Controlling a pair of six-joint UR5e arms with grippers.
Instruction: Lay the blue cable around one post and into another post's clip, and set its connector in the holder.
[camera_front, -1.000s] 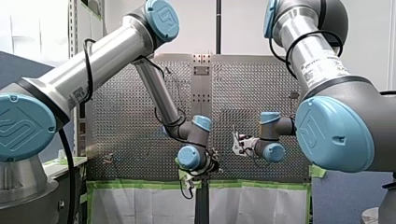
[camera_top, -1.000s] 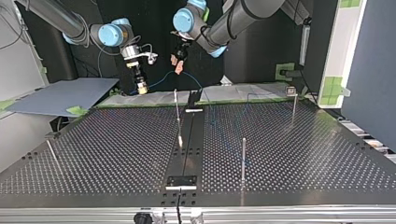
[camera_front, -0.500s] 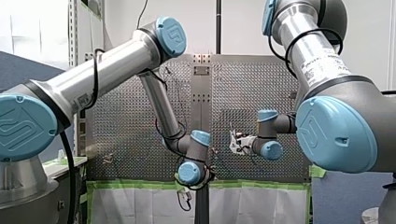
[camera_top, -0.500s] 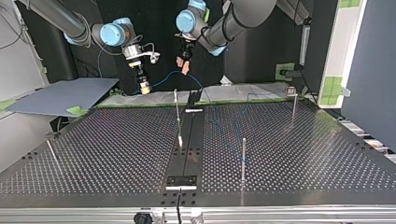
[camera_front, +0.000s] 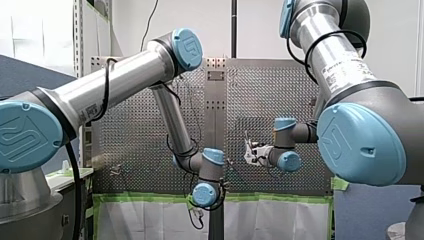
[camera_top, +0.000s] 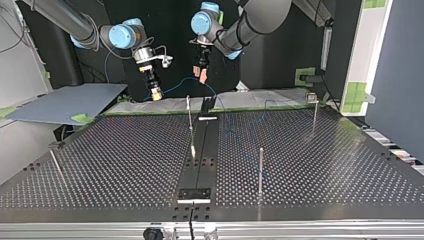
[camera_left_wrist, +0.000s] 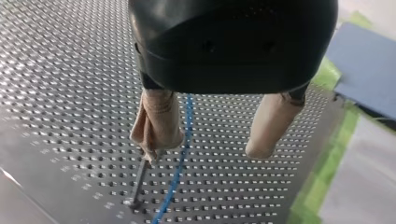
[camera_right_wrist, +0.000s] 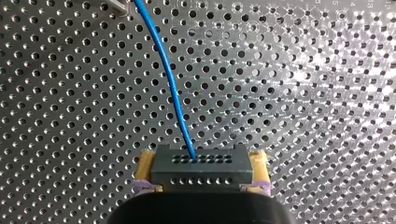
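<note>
one blue cable (camera_right_wrist: 173, 93), one connector (camera_right_wrist: 201, 169)

My right gripper (camera_right_wrist: 201, 164) sits at the frame's lower middle. Its yellow pads (camera_right_wrist: 145, 163) are clamped on either side of a grey rectangular connector block (camera_right_wrist: 195, 169) that has two rows of small holes. The thin blue cable (camera_right_wrist: 171, 88) leaves the block's top face and curves away ahead of the gripper to the frame's upper left. There it passes just beside a small silvery metal piece (camera_right_wrist: 114, 5), cut off by the edge. The shiny perforated metal table (camera_right_wrist: 299, 93) fills the background.
</note>
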